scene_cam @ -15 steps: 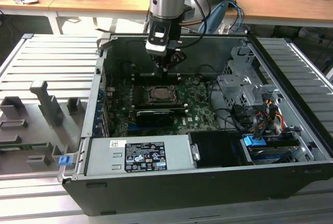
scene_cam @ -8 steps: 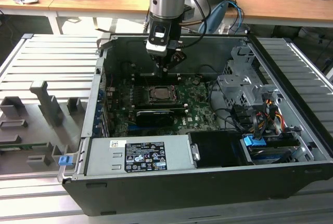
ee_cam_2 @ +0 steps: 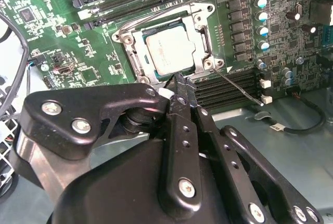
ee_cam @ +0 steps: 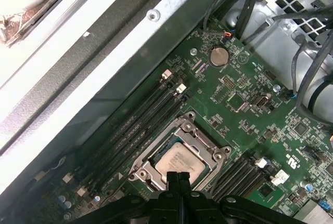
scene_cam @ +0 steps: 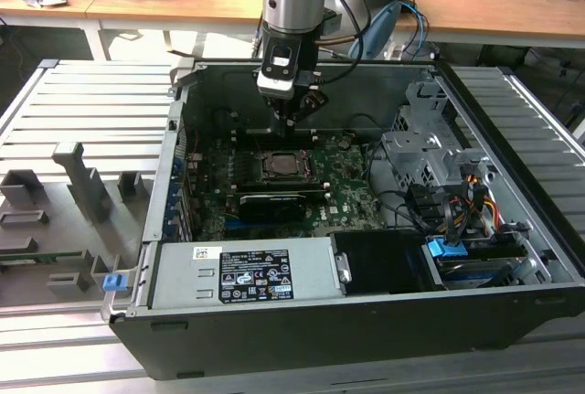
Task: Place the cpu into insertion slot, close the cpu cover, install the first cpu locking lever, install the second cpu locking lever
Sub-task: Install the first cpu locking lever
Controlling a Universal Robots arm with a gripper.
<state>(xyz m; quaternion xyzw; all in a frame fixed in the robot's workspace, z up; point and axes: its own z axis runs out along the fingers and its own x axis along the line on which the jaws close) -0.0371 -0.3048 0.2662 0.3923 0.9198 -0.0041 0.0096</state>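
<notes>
Second wrist view: the hand [ee_cam_2: 177, 80], fingers closed together and empty, hovers at the edge of the cover [ee_cam_2: 204, 34]; the chip [ee_cam_2: 167, 50] lies just beyond, inside that frame.

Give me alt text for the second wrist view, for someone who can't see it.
The black gripper, closed, points its tips at the edge of the insertion slot on a green motherboard. The cpu sits in the slot, the silver cpu cover flat around it; a thin metal lever juts from one corner.
</notes>
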